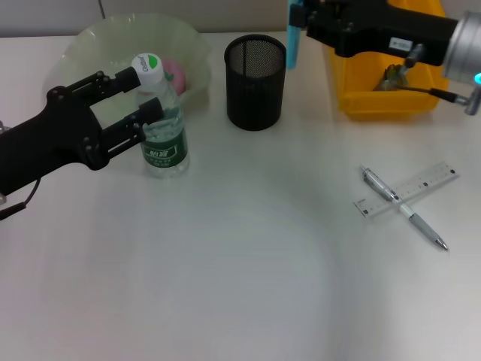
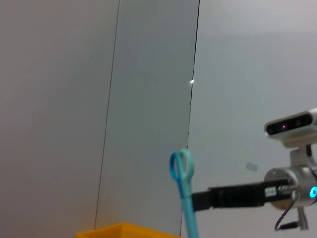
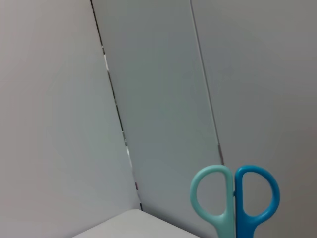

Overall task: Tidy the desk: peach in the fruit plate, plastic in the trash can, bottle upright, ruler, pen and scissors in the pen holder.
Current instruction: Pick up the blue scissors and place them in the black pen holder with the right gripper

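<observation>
Left claw (image 1: 135,96) is empty by the upright bottle (image 1: 163,120), fingers open, just near of the fruit plate (image 1: 90,45). Right claw (image 1: 297,28) is pinching the scissors (image 1: 294,41) just right of the pen holder (image 1: 255,83). Pen (image 1: 402,207) and ruler (image 1: 409,189) are lying crossed on the desk (image 1: 240,286), near right.

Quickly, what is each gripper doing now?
Left gripper: open and empty by the upright bottle.
Right gripper: holding the scissors near the pen holder.

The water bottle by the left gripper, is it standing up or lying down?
Upright. The water bottle stands on its base on the table, white and green cap on top, near the left gripper's fingers, in front of the fruit plate.
</observation>
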Controlling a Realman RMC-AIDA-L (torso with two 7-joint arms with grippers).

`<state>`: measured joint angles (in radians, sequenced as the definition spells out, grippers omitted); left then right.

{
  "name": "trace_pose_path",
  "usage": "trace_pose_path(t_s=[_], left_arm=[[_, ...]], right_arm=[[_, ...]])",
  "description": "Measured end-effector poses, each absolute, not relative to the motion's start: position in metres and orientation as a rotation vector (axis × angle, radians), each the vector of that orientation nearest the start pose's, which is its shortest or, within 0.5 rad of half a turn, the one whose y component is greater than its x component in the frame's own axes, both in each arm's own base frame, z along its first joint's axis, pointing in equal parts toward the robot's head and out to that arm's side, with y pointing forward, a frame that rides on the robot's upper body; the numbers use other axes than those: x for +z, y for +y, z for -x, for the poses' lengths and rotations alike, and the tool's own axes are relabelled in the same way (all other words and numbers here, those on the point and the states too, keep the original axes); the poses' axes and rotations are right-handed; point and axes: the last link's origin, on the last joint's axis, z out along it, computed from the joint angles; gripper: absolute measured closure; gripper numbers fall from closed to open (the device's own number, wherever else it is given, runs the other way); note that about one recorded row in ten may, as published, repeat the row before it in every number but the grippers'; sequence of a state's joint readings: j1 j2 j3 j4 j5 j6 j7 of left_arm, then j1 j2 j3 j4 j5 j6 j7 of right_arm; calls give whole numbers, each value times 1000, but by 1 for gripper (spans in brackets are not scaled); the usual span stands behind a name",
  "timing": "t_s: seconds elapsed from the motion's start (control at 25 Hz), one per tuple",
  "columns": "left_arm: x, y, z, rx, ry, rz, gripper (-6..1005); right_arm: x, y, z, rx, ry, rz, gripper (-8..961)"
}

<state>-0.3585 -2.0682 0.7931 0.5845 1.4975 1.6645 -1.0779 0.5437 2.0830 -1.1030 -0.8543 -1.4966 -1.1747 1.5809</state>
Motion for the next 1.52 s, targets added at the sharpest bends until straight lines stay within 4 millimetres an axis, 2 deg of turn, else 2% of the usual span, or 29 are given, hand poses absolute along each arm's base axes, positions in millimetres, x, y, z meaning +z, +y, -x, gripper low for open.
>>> trace_pose_path(t_s=[0.08, 0.32, 0.68, 0.88, 1.52], left_arm=[[25, 299, 264, -1135, -346, 2410, 411], [25, 305, 259, -1135, -328, 2420, 411], [24, 307, 260, -1122, -335, 2416, 411], [22, 309, 259, -1125, -340, 2416, 411], [22, 310, 257, -1129, -337, 2419, 411]], right_arm=[[3, 399, -182, 958, 563, 2431, 735], [-2, 403, -186, 1027, 473, 2342, 735], [-27, 410, -196, 903, 468, 2340, 734], [-31, 416, -196, 858, 484, 2326, 734], [-40, 418, -190, 838, 434, 2343, 735]])
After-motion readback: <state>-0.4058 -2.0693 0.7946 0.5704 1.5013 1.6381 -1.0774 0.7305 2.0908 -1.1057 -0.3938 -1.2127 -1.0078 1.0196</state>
